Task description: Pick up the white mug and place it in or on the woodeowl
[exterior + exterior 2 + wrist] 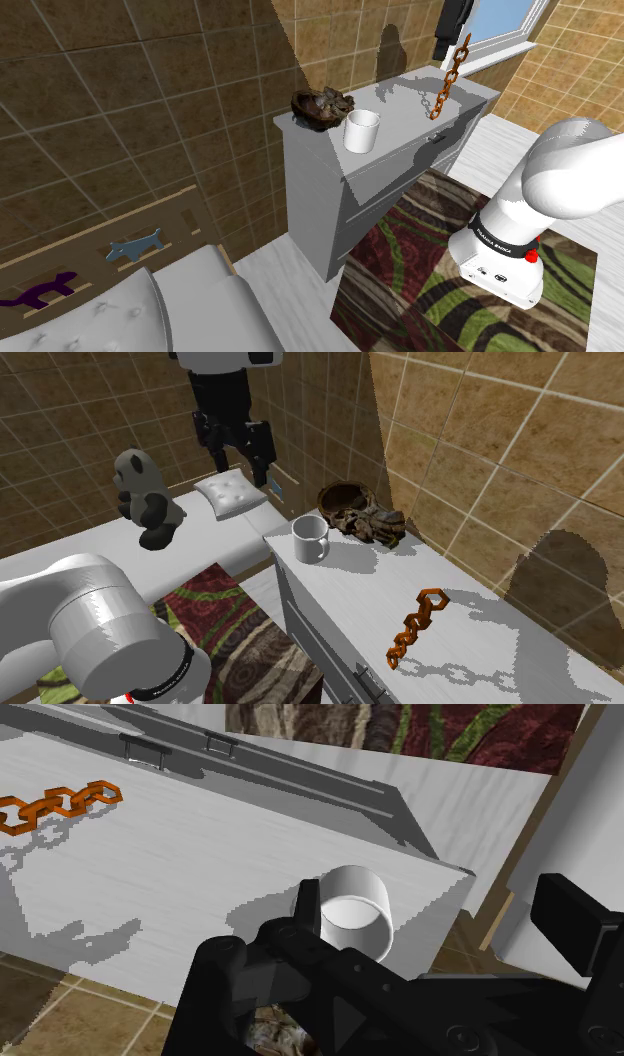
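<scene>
A white mug [362, 130] stands upright near the front corner of a grey dresser top [410, 105]. Close beside it, toward the tiled wall, sits a dark brown mottled bowl [323, 105]. In the second exterior view the mug [311, 538] and the bowl [362, 514] stand a short gap apart. My black gripper [238, 457] hangs open and empty high above the dresser, well clear of the mug. Seen from the wrist, the mug [352, 911] lies below, just ahead of the gripper [440, 934].
An orange chain [415, 624] lies further along the dresser top. A tiled wall [200, 80] backs the dresser. Beside it stands a bed with a white pillow [232, 494] and a panda toy [145, 497]. A patterned rug [440, 290] covers the floor by my stand.
</scene>
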